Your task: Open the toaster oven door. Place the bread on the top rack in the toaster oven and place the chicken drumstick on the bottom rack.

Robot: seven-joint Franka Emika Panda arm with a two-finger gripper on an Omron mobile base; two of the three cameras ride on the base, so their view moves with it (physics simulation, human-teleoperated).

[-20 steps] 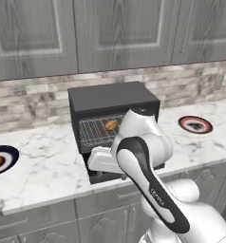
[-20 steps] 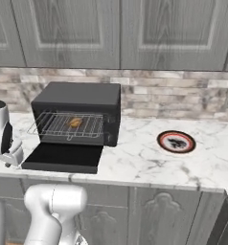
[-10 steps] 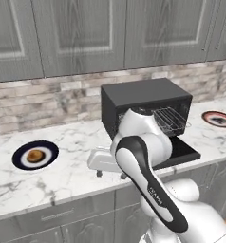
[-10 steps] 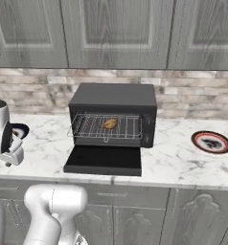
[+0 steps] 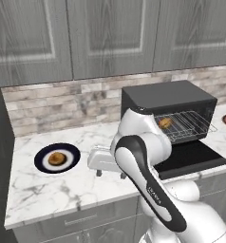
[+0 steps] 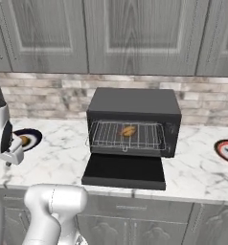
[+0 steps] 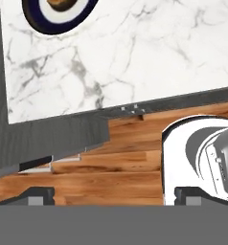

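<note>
On the marble counter, the view has shifted left toward the chicken drumstick [image 5: 55, 158] on its plate [image 5: 41, 163]; bread [image 6: 129, 130] already sits racked, gripper [image 5: 110, 173] jaws wide and empty

Base drove left (whole scene shifted); dark-rimmed plate [image 5: 57, 158] now near arm.

- I see the toaster oven [image 6: 131, 122] on the table [image 6: 63, 158], backed against the wall
- Its door [image 6: 124, 171] lies flat in front
- The bread [image 6: 129, 130] sits on a rack inside
- A plate [image 5: 56, 158] lies well left, holding the drumstick [image 5: 56, 158]
- Another plate [image 6: 227, 150] lies right of the oven
</note>
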